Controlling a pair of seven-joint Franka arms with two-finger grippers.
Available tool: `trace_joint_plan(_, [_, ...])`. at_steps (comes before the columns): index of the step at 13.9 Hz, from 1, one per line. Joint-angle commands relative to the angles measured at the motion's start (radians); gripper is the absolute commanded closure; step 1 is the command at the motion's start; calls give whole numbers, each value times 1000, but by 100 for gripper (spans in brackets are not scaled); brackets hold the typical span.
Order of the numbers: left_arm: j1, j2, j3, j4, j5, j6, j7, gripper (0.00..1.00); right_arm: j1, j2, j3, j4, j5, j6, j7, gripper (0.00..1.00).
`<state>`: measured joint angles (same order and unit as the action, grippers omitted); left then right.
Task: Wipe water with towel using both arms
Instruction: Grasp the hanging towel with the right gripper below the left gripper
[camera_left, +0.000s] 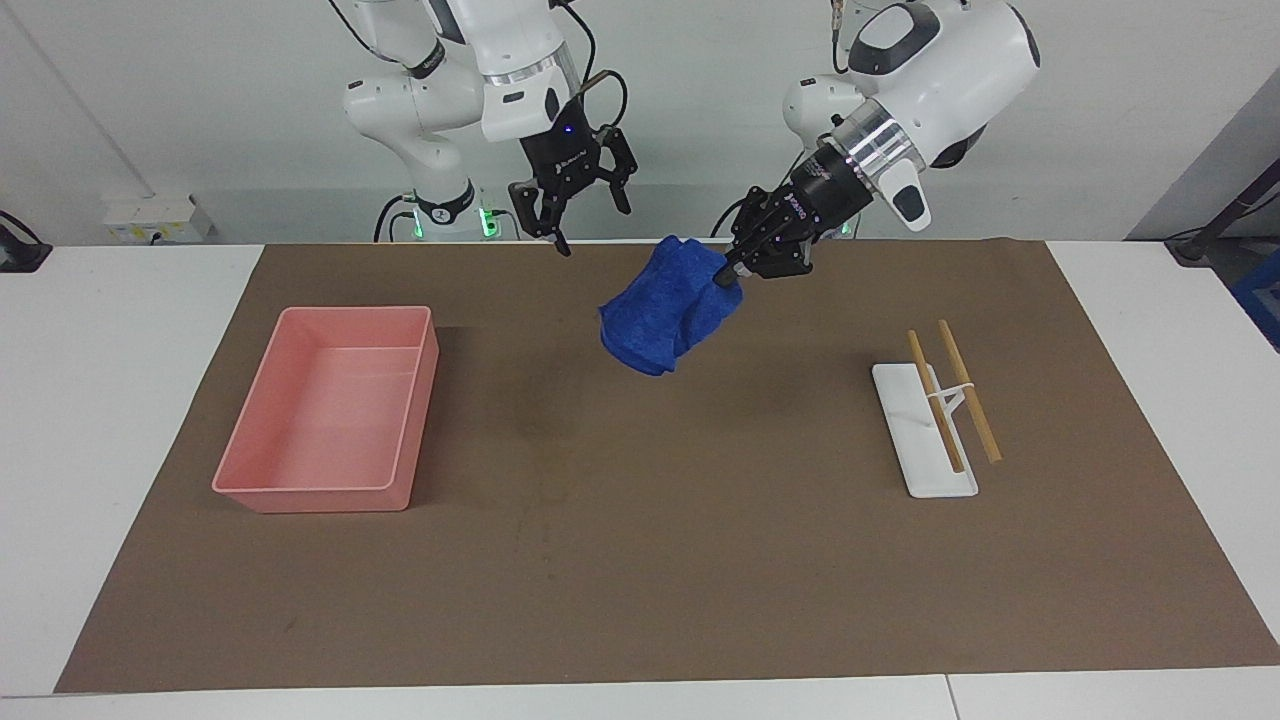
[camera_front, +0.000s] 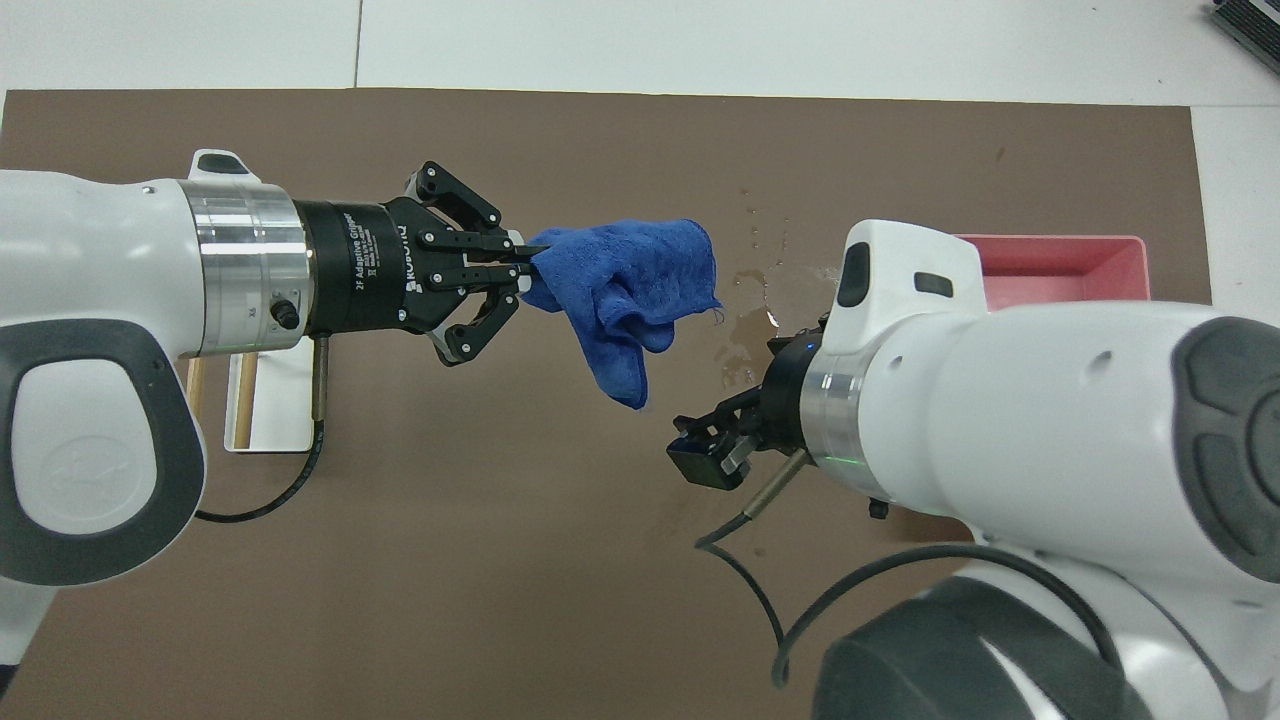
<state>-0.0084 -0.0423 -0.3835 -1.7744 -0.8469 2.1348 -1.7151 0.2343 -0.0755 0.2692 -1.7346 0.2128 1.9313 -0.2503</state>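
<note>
Overhead view shows the left gripper (camera_front: 520, 262) pinching the towel (camera_front: 625, 295) by one corner, its length hanging downward over the mat just beside the water puddle (camera_front: 745, 325); the right gripper (camera_left: 578, 208), fingers spread, waits nearby.

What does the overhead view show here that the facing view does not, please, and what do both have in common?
Only the overhead view shows the water: a shiny puddle with droplets on the brown mat, beside the hanging towel.

Only the facing view shows the whole pink tray and the complete white stand with its sticks.

Both show the left gripper shut on the towel, which hangs above the mat.
</note>
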Motion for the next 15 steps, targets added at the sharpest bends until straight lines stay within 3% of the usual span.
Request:
trace_joint_plan(1, [-8,-22,-14,-3,-4,-45,-8,100,-3,45,-5,21,19,18,-136,0])
trace_joint_plan(5, [-1,-22,-12,29,44,-251,52,100,13,65,-5,72,2,-75,-390,0])
trace_joint_plan(9, [-8,-24,-23,33,39,-266,55,100,16,68,-5,66,3,-22,-475,0])
trace_joint_plan(15, [-8,-22,-51,27,2,-162,58,100,19,69,-1,66,39,-22,-575,0])
